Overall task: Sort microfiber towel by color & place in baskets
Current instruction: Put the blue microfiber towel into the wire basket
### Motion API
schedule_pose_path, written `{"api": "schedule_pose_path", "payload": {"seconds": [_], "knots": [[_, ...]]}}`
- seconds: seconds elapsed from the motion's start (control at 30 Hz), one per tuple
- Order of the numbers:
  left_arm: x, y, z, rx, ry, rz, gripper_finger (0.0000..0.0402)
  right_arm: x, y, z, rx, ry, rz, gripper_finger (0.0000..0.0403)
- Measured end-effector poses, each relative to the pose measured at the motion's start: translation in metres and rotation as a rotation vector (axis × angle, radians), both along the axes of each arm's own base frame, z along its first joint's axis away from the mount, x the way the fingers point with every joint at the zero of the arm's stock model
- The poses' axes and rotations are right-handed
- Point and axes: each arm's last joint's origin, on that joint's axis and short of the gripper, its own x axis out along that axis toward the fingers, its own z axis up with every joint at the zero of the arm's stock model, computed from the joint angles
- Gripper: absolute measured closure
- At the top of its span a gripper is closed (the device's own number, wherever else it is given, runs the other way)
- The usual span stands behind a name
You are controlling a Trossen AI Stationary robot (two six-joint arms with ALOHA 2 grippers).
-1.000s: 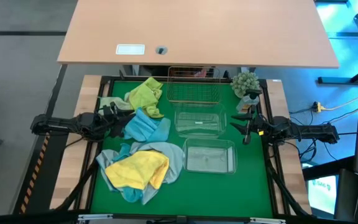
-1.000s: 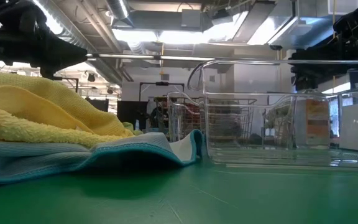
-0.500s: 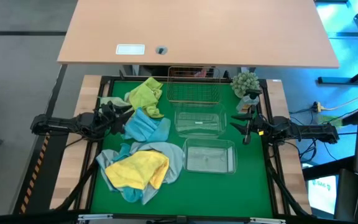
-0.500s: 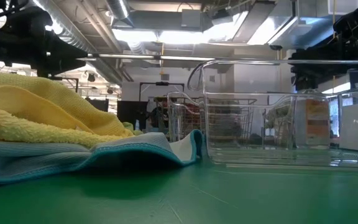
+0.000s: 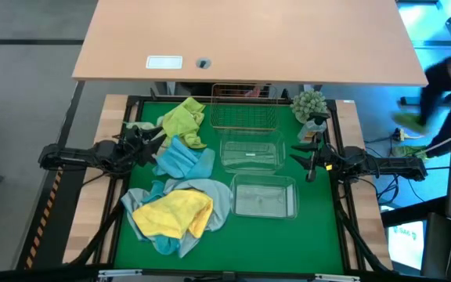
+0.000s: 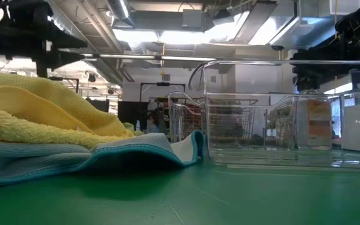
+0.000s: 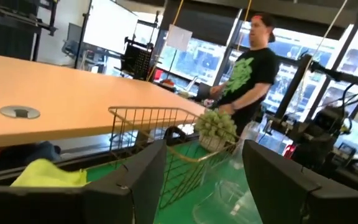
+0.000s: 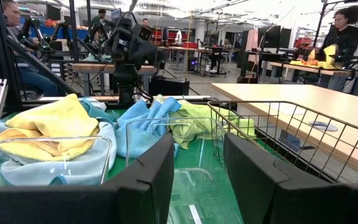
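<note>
- Surface (image 5: pixel 319 243): we are seeing green matting with towels piled at its left and all three baskets empty.
- Yellow towel (image 5: pixel 174 213) is lying on pale blue ones; blue towel (image 5: pixel 182 157) and lime towel (image 5: pixel 185 117) sit farther back.
- Wire basket (image 5: pixel 244 116) and both clear tubs (image 5: pixel 265 196) are waiting in a row.
- Left gripper (image 5: pixel 149 141), fingers spread and empty, has been pulling back from the blue towel; nothing is sorted yet.
- Right gripper (image 5: pixel 309 155) is idling beside the tubs, fingers apart, empty.

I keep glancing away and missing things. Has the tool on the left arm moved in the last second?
Yes. The left tool has drawn back a little toward its own side, away from the blue towel, which lies where it was. It holds nothing.
</note>
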Motion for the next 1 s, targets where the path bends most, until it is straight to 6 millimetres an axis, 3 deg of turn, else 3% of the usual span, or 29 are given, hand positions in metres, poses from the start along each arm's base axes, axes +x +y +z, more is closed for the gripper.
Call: {"api": "schedule_pose_path", "payload": {"seconds": [0.27, 0.6, 0.77, 1.0], "knots": [[0.0, -0.001, 0.025, 0.047, 0.015, -0.036, 0.0195, 0.0, 0.0, 0.0, 0.0, 0.0, 0.0, 0.026], [0.018, -0.002, 0.034, -0.051, 0.192, -0.053, 0.0195, 0.0, 0.0, 0.0, 0.0, 0.0, 0.0, 0.026], [0.026, -0.004, 0.033, -0.176, 0.343, -0.078, 0.0195, 0.0, 0.0, 0.0, 0.0, 0.0, 0.0, 0.026], [0.041, -0.009, 0.015, -0.247, 0.569, -0.197, 0.0195, 0.0, 0.0, 0.0, 0.0, 0.0, 0.0, 0.026]]}}
